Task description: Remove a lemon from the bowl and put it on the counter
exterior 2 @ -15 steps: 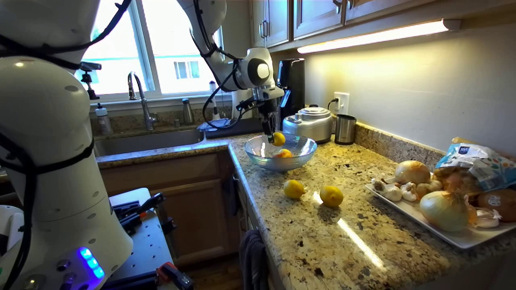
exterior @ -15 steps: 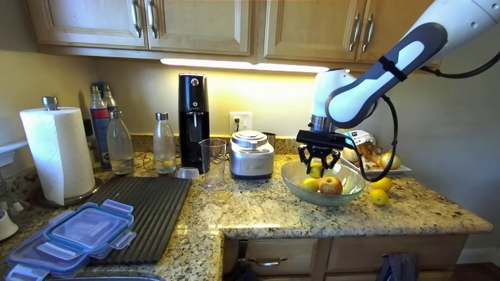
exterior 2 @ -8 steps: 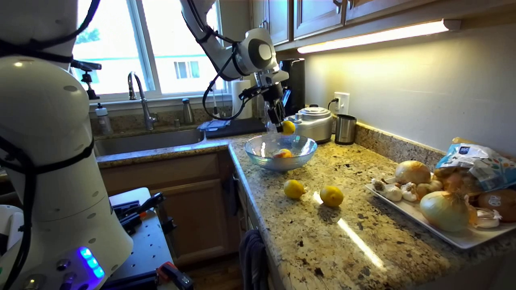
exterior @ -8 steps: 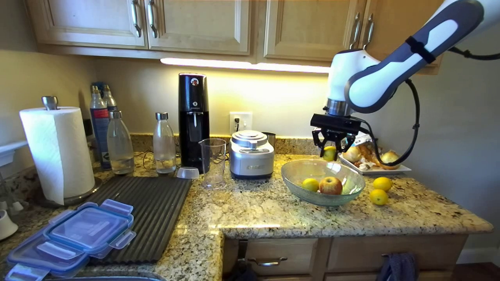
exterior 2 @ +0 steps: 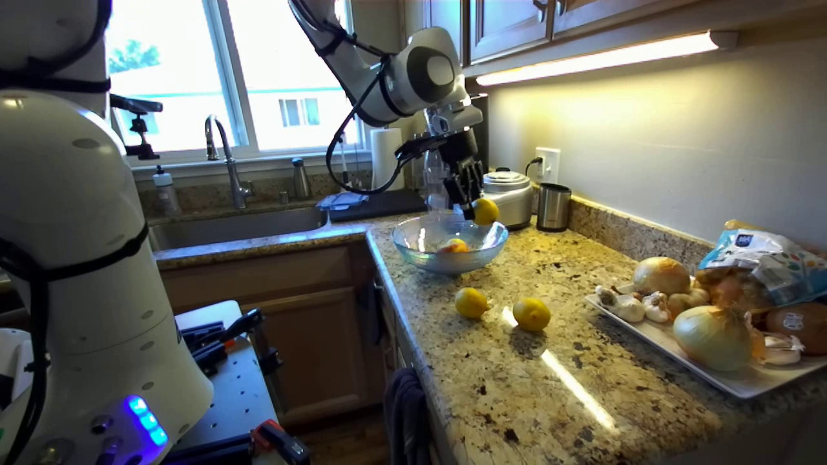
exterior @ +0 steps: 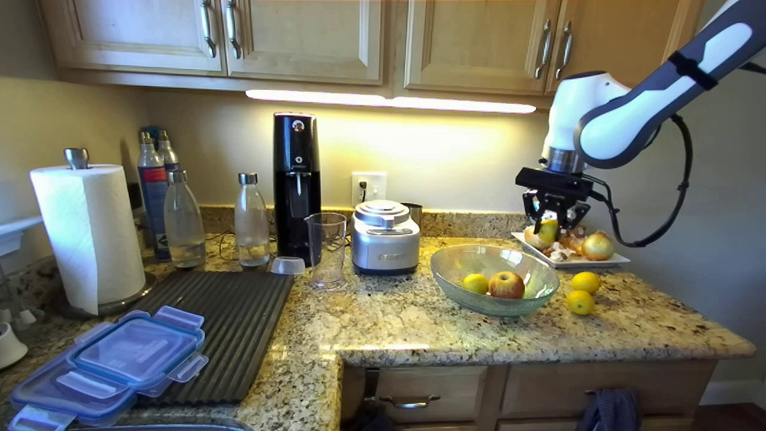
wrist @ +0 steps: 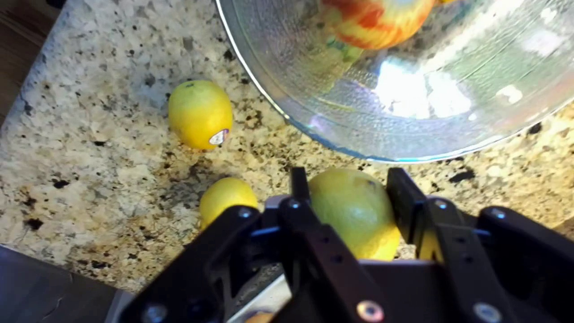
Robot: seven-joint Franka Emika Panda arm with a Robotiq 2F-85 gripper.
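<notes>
Just outside the clear glass bowl (exterior: pixel 497 306), the Robotiq gripper (wrist: pixel 348 185) is clasping a greenish lemon (wrist: pixel 354 220) above the granite countertop (exterior: pixel 413 331).
Open granite is stretching between the bowl and the rounded edge (exterior: pixel 491 355); the wrist view alone is showing a sticker (wrist: pixel 219 137) on one loose lemon (wrist: pixel 197 110) beside the bowl.

The wrist view's top edge crops the bowl (wrist: pixel 358 130) and apple (wrist: pixel 381 22).
</notes>
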